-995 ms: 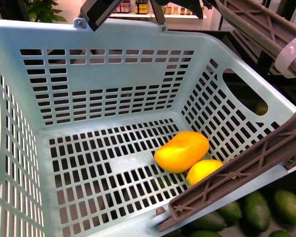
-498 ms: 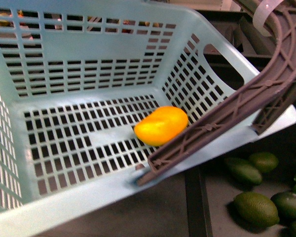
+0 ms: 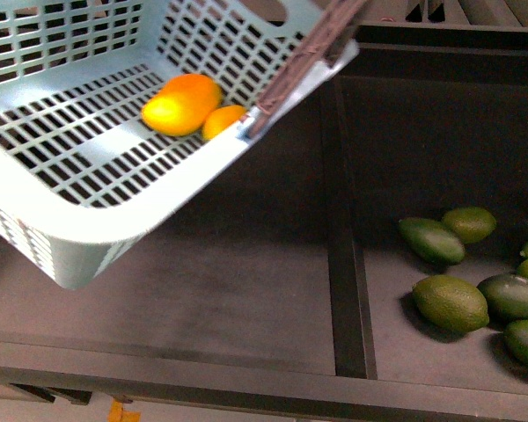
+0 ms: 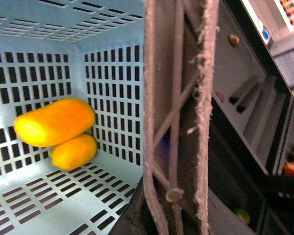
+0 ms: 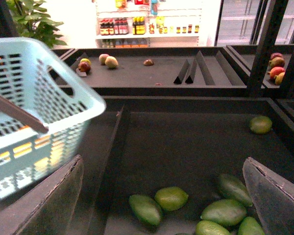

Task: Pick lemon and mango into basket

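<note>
Front view shows my mango [image 3: 181, 104] lying long-axis two-to-eight o'clock beside the lemon [image 3: 222, 120] in the tilted basket [image 3: 79, 236], my right gripper [image 5: 161, 196] fingers spread apart, the left's state untellable.

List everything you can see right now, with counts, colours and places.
Pale turquoise slotted plastic basket: one, tilted, upper left of front view.
Brown-grey swing handle: one, along basket rim.
Yellow-orange elongated mango: one, on basket floor.
Small yellow lemon: one, touching the mango.
Dark green oval fruits: at least six, right compartment of the black shelf.
Right gripper: open, above the green fruits.
Left gripper: not identifiable.
</note>
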`<state>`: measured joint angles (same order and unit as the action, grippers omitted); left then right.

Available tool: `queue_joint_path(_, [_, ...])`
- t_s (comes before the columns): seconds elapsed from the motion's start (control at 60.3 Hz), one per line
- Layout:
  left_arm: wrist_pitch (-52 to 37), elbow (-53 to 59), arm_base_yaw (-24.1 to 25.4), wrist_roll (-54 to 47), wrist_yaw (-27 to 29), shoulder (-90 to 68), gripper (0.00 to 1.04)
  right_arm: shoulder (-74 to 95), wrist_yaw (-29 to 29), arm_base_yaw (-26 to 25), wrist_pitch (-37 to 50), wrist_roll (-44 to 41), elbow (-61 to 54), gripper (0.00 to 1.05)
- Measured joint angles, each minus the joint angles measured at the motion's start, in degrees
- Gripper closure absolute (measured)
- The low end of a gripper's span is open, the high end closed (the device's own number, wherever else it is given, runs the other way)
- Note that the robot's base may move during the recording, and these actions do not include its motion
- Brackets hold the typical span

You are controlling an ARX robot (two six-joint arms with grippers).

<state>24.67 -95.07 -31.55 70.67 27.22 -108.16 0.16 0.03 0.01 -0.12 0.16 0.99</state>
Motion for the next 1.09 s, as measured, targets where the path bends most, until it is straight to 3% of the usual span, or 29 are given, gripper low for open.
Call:
queue_joint_path(0.133, [-3.39, -3.65, 5.86, 2.05, -4.61, -7.02, 0.99, 0.00, -0.09, 0.00, 0.00, 0.00, 0.00, 0.09])
queue_joint_path(0.381, [-5.20, -14.01, 9.03, 8.63, -11.67, -20.63, 0.99, 0.00, -0.02, 0.00, 0.00, 0.00, 0.00, 0.09])
queue_joint_path(0.564, [-3.63, -23.78, 11.54, 13.20, -11.23, -30.27, 0.99, 0.00, -0.04, 0.00, 0.00, 0.00, 0.00, 0.09])
queue_joint_path(0.763, [-6.58, -21.94, 13.73, 15.56, -11.50, -30.91, 0.99, 0.00, -0.04, 0.00, 0.00, 0.00, 0.00, 0.09])
queue_joint_path(0.929, [-8.57, -10.38, 15.21, 20.11, -12.50, -25.94, 0.99, 0.00, -0.04, 0.00, 0.00, 0.00, 0.00, 0.09])
queue_joint_path(1.095, [-8.92, -4.13, 15.65, 19.56, -12.28, -22.45, 0.69, 0.00, -0.04, 0.00, 0.02, 0.00, 0.00, 0.09])
